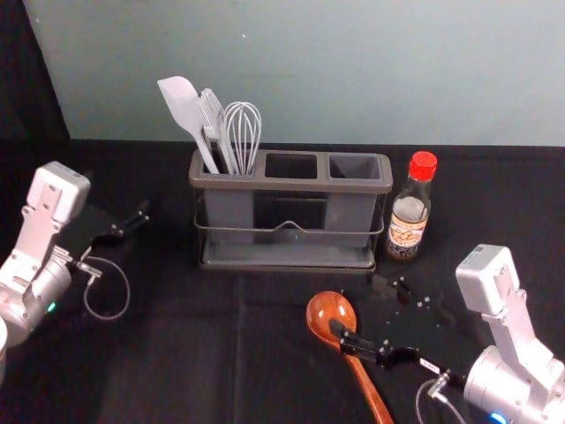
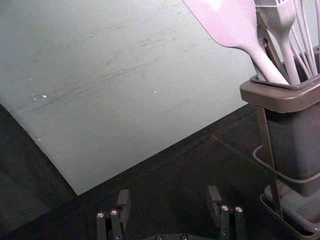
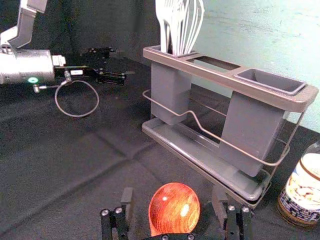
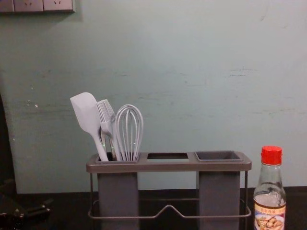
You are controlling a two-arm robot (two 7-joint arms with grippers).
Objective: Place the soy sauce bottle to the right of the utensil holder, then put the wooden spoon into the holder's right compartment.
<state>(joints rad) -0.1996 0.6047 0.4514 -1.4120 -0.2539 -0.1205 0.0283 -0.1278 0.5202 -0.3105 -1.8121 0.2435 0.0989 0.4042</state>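
The soy sauce bottle (image 1: pixel 410 208), red-capped, stands upright just right of the utensil holder (image 1: pixel 287 258); the chest view also has the bottle (image 4: pixel 270 196) there. On the cloth in front of the holder lies the wooden spoon (image 1: pixel 332 311), its handle toward the near edge. My right gripper (image 1: pixel 358 306) is open at the spoon's bowl. In the right wrist view the bowl (image 3: pixel 175 207) appears between the separated fingers of the right gripper (image 3: pixel 173 200), not clasped. My left gripper (image 1: pixel 132 219) waits at the left; in its wrist view the left gripper (image 2: pixel 169 199) is open and holds nothing.
A white spatula (image 1: pixel 183 108), a brush and a whisk (image 1: pixel 243 128) stand in the holder's left compartment. Its right compartment (image 3: pixel 270 81) has nothing in it. A pale wall (image 4: pixel 192 86) rises behind the black-covered table (image 1: pixel 194 353).
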